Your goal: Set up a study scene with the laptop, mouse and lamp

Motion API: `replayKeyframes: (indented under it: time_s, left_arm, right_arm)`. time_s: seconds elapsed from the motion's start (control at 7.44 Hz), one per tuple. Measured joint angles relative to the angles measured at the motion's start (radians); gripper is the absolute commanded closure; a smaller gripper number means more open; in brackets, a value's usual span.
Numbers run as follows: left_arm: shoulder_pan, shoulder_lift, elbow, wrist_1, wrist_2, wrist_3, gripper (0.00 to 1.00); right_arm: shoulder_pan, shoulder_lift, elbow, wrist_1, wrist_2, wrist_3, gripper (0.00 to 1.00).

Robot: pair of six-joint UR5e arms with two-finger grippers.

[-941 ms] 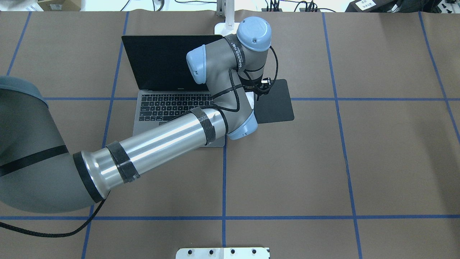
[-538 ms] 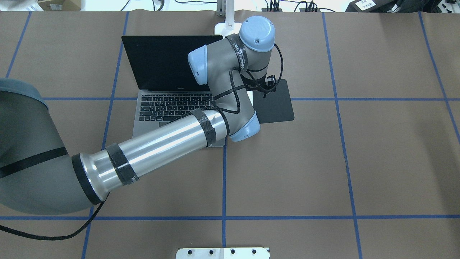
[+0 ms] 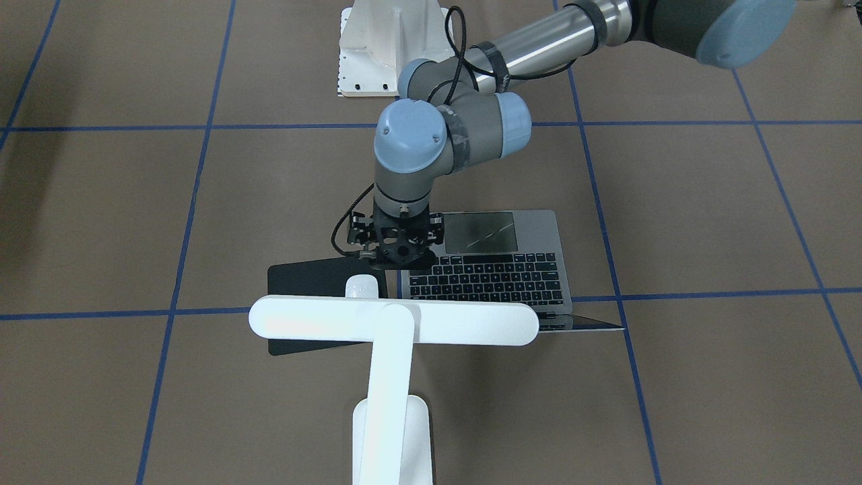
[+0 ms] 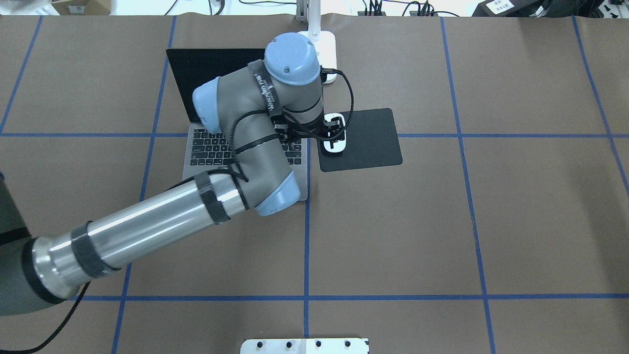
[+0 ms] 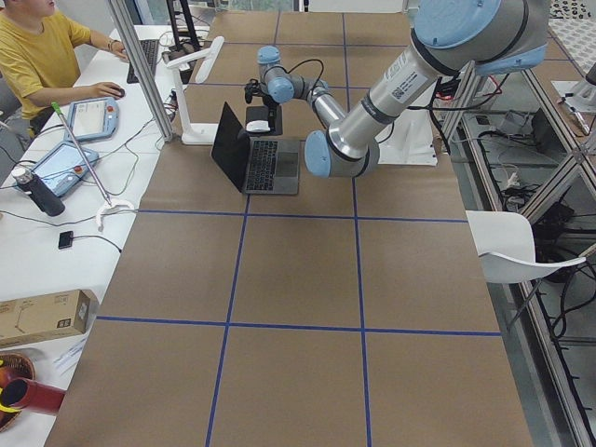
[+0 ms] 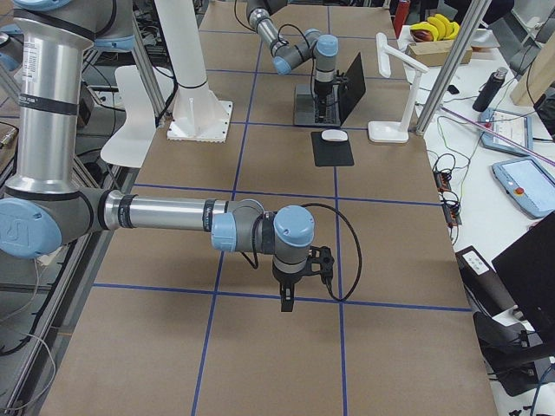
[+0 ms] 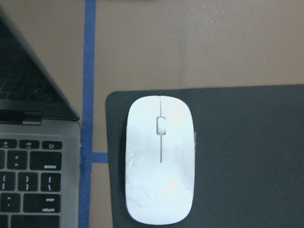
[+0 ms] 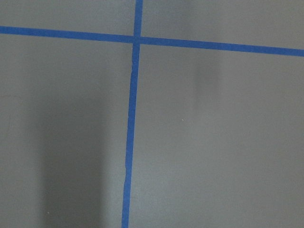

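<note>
The grey laptop (image 4: 206,150) stands open, its dark screen toward the far edge; it also shows in the front view (image 3: 498,269). The white mouse (image 4: 336,143) lies free on a flat black mat (image 4: 373,142), right of the laptop, and fills the left wrist view (image 7: 160,159). My left gripper (image 4: 334,131) hangs just above the mouse, open and holding nothing. The white lamp (image 3: 394,320) stands behind the mat, its base (image 4: 328,49) at the far edge. My right gripper (image 6: 288,299) hovers over bare paper far from these; it is open.
The table is covered in brown paper with blue tape lines (image 8: 129,142). A white bolted pedestal (image 3: 394,40) stands at the robot's side. An operator (image 5: 42,56) sits at a side desk with tablets beyond the lamp.
My left arm has swung its wrist leftward, from over the mat to over the laptop's right edge. The mouse, hidden under the arm before, now shows lying on the mat.
</note>
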Motion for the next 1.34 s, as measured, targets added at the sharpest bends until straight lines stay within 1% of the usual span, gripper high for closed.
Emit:
replayKeyframes:
  time_s: [0.27, 0.4, 0.54, 0.67, 0.81, 0.94, 1.21, 1.34]
  left_arm:
    - [-0.032, 0.241, -0.327, 0.096, -0.002, 0.122, 0.00]
    - [-0.060, 0.379, -0.468, 0.119, -0.003, 0.196, 0.00]
    - [-0.095, 0.515, -0.578, 0.127, -0.004, 0.283, 0.00]
    - [-0.144, 0.644, -0.658, 0.127, -0.007, 0.395, 0.00]
    - [-0.211, 0.754, -0.704, 0.124, -0.029, 0.520, 0.00]
    - [-0.307, 0.852, -0.724, 0.122, -0.080, 0.672, 0.00]
    - [-0.520, 1.024, -0.724, 0.119, -0.171, 0.982, 0.00]
    - [-0.621, 1.102, -0.714, 0.118, -0.213, 1.106, 0.00]
  right_arm:
    - [0.000, -0.001, -0.002, 0.002, 0.000, 0.001, 0.00]
    - [0.000, -0.002, -0.002, 0.003, 0.001, 0.001, 0.00]
    - [0.000, -0.002, -0.003, 0.004, 0.001, 0.001, 0.00]
    - [0.000, -0.002, -0.004, 0.004, 0.001, 0.001, 0.00]
    - [0.000, -0.002, -0.004, 0.005, 0.001, 0.001, 0.00]
    - [0.000, -0.004, -0.004, 0.006, 0.001, 0.000, 0.00]
    - [0.002, -0.010, -0.003, 0.007, 0.002, -0.001, 0.00]
    - [0.003, -0.011, -0.002, 0.007, 0.003, -0.001, 0.00]
